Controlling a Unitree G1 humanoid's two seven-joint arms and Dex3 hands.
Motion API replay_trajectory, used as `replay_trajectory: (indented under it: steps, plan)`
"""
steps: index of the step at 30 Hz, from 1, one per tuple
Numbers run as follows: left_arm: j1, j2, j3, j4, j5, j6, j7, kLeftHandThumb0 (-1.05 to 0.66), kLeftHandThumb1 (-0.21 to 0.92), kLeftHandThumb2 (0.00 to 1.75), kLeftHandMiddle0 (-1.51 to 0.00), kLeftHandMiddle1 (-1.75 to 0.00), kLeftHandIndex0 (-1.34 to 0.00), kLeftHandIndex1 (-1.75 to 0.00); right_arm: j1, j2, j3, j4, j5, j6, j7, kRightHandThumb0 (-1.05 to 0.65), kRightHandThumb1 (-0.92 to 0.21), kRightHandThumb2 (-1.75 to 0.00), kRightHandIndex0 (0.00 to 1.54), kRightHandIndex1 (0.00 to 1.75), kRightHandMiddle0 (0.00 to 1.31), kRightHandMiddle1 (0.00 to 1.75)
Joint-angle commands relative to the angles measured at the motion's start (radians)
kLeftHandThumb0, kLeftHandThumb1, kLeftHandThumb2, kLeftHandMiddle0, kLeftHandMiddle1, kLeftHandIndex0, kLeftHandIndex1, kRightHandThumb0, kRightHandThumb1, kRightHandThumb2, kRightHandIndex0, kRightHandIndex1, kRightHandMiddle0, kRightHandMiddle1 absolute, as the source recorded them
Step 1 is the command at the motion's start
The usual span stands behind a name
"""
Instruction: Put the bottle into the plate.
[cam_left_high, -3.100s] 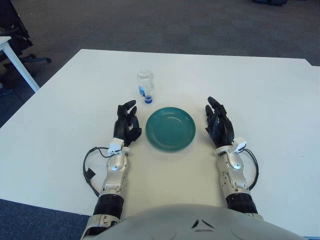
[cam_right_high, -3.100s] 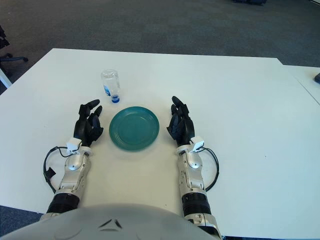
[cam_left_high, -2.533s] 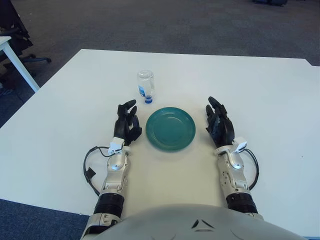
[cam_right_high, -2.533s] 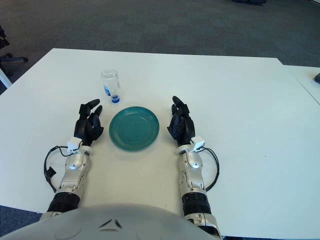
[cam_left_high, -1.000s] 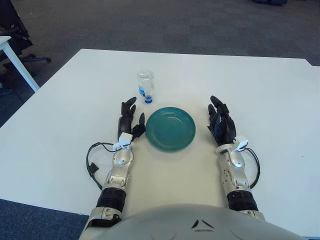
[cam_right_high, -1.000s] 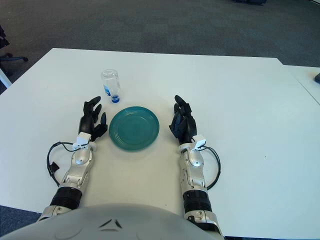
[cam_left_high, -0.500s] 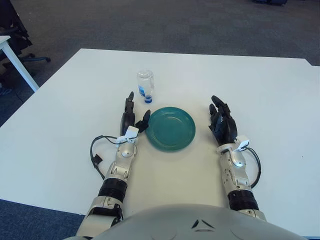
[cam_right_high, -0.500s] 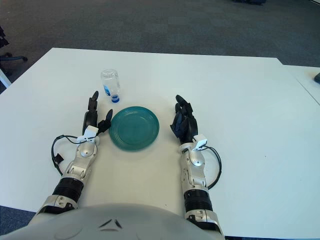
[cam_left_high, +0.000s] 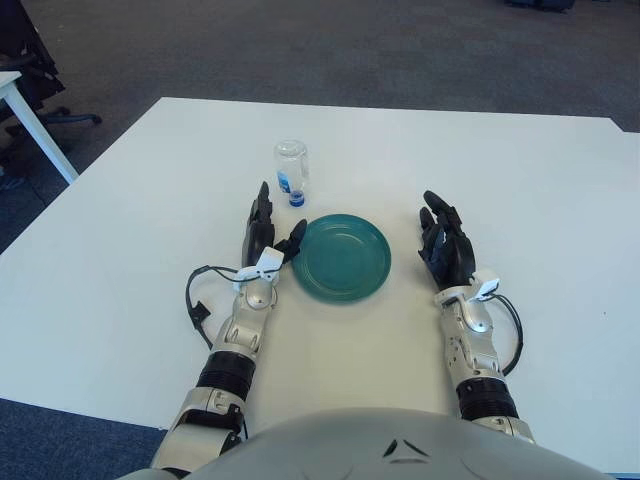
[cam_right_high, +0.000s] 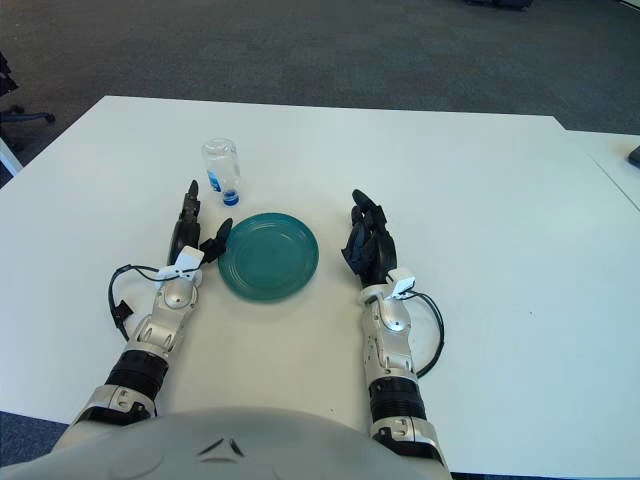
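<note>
Scene: a clear plastic bottle (cam_left_high: 290, 175) is standing upside down on the white table (cam_left_high: 120, 230), not yet in the teal plate (cam_left_high: 341, 257). It is sitting just beyond the plate's far-left rim, apart from it, and its blue cap (cam_left_high: 297, 200) is pointing down onto the table. Its long axis is running upright, with the base above the cap.

Left hand (cam_left_high: 264, 232): it is showing just beside the plate's left rim, turned on edge, the long fingers (cam_left_high: 261, 205) extending straight toward the bottle and the thumb (cam_left_high: 295, 238) splaying out toward the plate. Fingers are apart and holding nothing. The bottle is standing ahead of these fingertips and slightly to the right, near but not touching.

Right hand (cam_left_high: 446, 250): it is showing to the right of the plate, fingers loosely curled, nothing in them. The whole plate is standing between it and the bottle.

Judgement: the left hand is clearly the nearer one, so the reach looks to be its job. Since the bottle's axis is upright, across the fingers, the hand will likely need to come at the body from the side and close across its width.

Markings: a blue and white label (cam_left_high: 286, 183) is wrapping the bottle near the neck; the print is too small to read. No brand is discernible.
</note>
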Motion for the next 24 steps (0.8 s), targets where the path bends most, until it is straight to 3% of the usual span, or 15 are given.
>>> replay_trajectory:
  steps: [1,12,24]
  plan:
    - [0.020,0.002,-0.013,0.031,0.008,0.077,-0.007,-1.05,0.92,0.62,0.00,0.00,0.00,0.00,0.068,-0.017,-0.023,0.107,0.005,0.055,-0.004,-0.77,-0.92,-0.85,0.27,0.01,0.00,0.53]
    - [-0.014,0.008,-0.019,0.058,0.002,0.089,-0.012,-1.05,0.92,0.64,0.00,0.00,0.00,0.00,0.051,-0.022,-0.033,0.133,0.017,0.046,0.013,-0.77,-0.92,-0.84,0.26,0.00,0.00,0.53]
    - [-0.043,0.001,0.023,0.148,-0.088,-0.070,-0.015,-1.05,0.92,0.53,0.00,0.00,0.00,0.00,0.032,-0.029,-0.042,0.157,0.003,0.049,0.010,-0.78,-0.92,-0.85,0.27,0.01,0.00,0.53]
